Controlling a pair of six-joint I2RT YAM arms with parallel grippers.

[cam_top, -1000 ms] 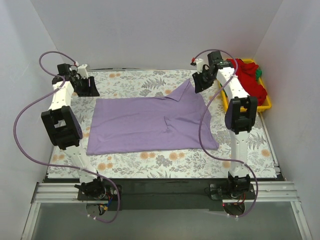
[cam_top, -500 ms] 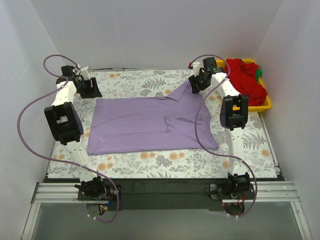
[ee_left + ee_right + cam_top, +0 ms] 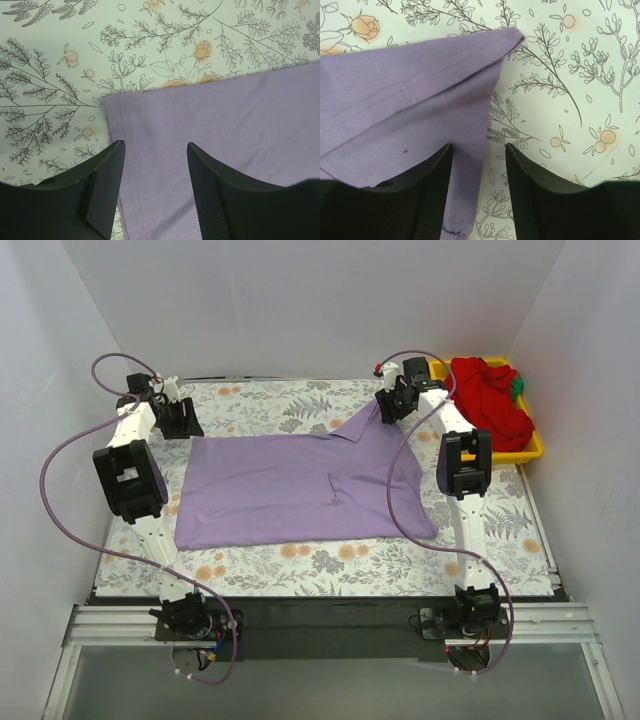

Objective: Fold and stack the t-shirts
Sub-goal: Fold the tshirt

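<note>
Top external view: the lavender t-shirt [image 3: 300,490] lies spread flat on the floral cloth [image 3: 280,400] covering the tabletop, to the left of the yellow tray [image 3: 535,448]. That tray holds a red t-shirt [image 3: 492,400], with a bit of green cloth [image 3: 517,386] showing at its far edge.

The step in hand looks like taking hold of the lavender shirt's far edge for a fold. The right gripper [image 3: 388,408] is poised over the far corner nearest the tray, where a sleeve pokes out. The left gripper [image 3: 183,420] is at the far corner farthest from the tray. Both wrist views show the jaws parted and grasping nothing, with purple cloth between them. Whether the tips touch the fabric is hard to say.

Next, each arm probably has to settle lower, pinch its corner, and lift evenly.

The shirt is smooth and matte, with a stitched hem and a short crease near its middle.
</note>
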